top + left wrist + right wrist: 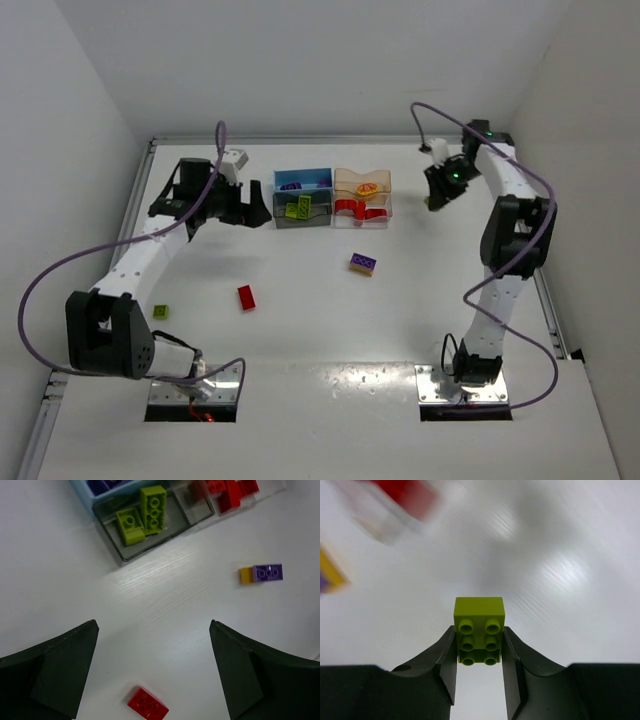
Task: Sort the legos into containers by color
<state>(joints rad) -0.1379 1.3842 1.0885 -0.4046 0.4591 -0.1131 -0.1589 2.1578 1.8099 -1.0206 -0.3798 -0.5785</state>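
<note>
We see plain white walls (300,60) closing round a white desk (320,320) with a faint wood-like grain and a soft sheen; its near edge carries two metal mounting plates (195,385).

The left arm (150,255), white-shelled with black joints and a looping purple cable (30,300), reaches to the left side of the containers (332,198); its jaws stand wide apart, empty, above bare desk just beside the dark grey bin (300,222). The right arm (505,250) bends up on the right; its jaws are clamped on a lime brick (479,630), glossy, six studs showing, held above the desk to the right of the bins.

The containers are four small rectangular plastic bins joined two by two; the blue bin (303,175) holds purple pieces; the dark grey bin holds two lime bricks (130,526) (153,509); the translucent peach bin (362,172) holds something yellow and red; the clear bin (363,222) holds red bricks (227,492).

Loose on the desk lie a purple-and-yellow clump (363,263) near the clear bin; a red brick (246,297) well in front of the grey bin; a small lime brick (160,313) beside the left arm's base.
</note>
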